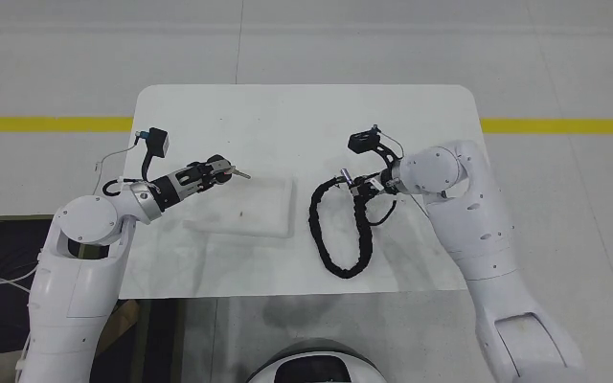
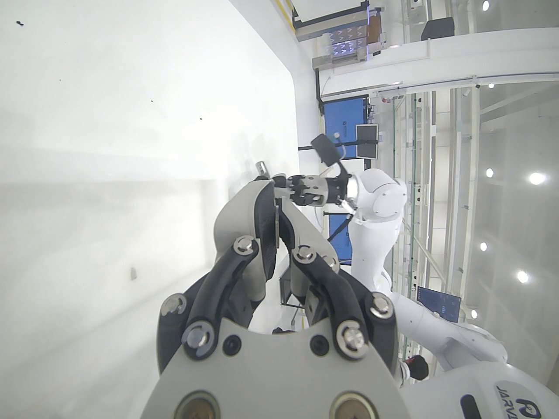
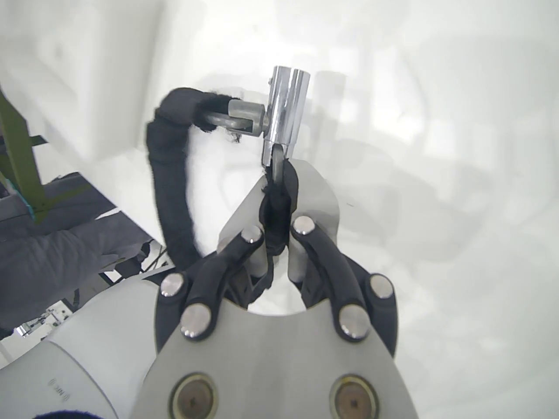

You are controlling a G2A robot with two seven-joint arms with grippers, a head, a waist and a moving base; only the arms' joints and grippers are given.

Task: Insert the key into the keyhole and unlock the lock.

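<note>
My left gripper (image 1: 222,170) (image 2: 275,191) is over the left part of the white table (image 1: 287,115), shut on a small metal key (image 1: 241,174) (image 2: 277,224) whose blade points right. My right gripper (image 1: 372,184) (image 3: 277,176) is at mid-right, shut on the lock just behind its chrome cylinder (image 1: 342,177) (image 3: 286,106). The cylinder is held up off the table and points mostly toward the table's far side. The lock's black sleeved cable (image 1: 335,239) (image 3: 174,167) hangs in a loop onto the table. A clear gap separates key tip and cylinder. In the left wrist view the chrome cylinder (image 2: 261,168) shows beyond my fingertips.
A flat white foam block (image 1: 244,206) (image 3: 78,67) lies on the table under and between the two grippers. The cable loop reaches near the table's front edge. Bare tabletop stretches along the far side.
</note>
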